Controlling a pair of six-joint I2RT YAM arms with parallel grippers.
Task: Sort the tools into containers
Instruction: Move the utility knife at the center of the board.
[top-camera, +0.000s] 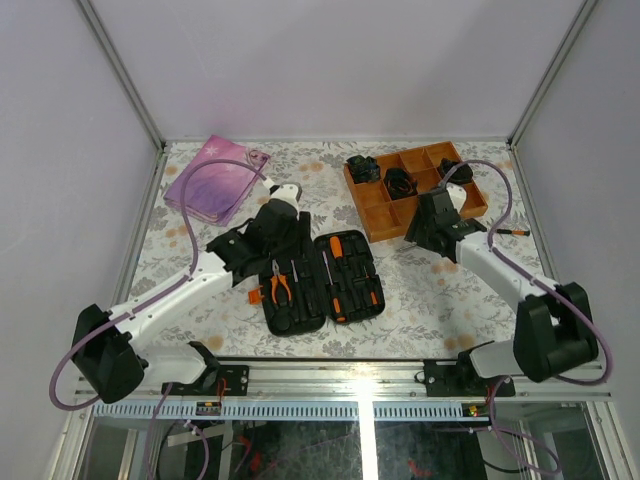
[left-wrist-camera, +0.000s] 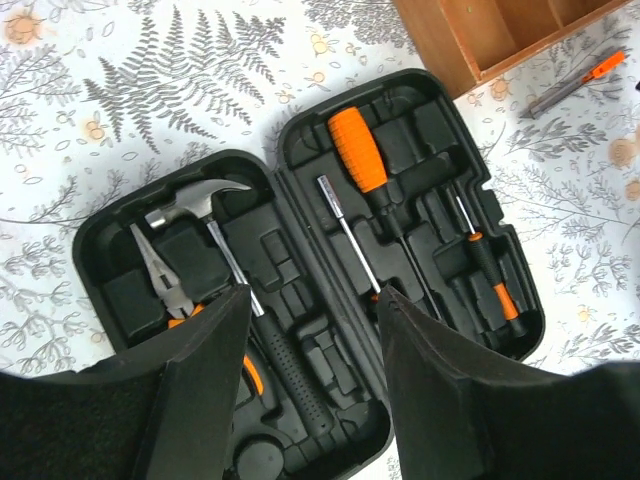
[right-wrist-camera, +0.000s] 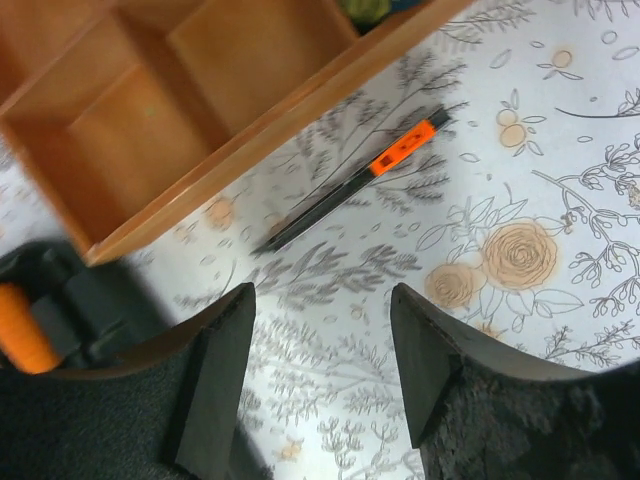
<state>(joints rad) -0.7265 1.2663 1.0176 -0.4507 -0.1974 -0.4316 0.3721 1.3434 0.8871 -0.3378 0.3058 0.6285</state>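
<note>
While your right gripper (right-wrist-camera: 320, 375) hangs wide open and empty, the loose thin driver (right-wrist-camera: 372, 168) lies on the table (right-wrist-camera: 520, 330) just above it in the right wrist frame, close beside the wooden tray (right-wrist-camera: 250, 142). Its long axis runs diagonally, lower left to upper right, with the orange band toward the upper end. You'll probably want a wrist turn to set the fingers across it. The right arm looks clearly the nearer one.

Your left gripper (left-wrist-camera: 312, 380), about half open with nothing in it, hovers over the open tool case (left-wrist-camera: 283, 200) at frame centre. The left wrist view shows what's seated there: hammer (left-wrist-camera: 200, 200), pliers (left-wrist-camera: 160, 275), screwdrivers (left-wrist-camera: 360, 150) and some bare slots. From the top camera, the driver is just an orange sliver at right, beyond the right gripper.
</note>
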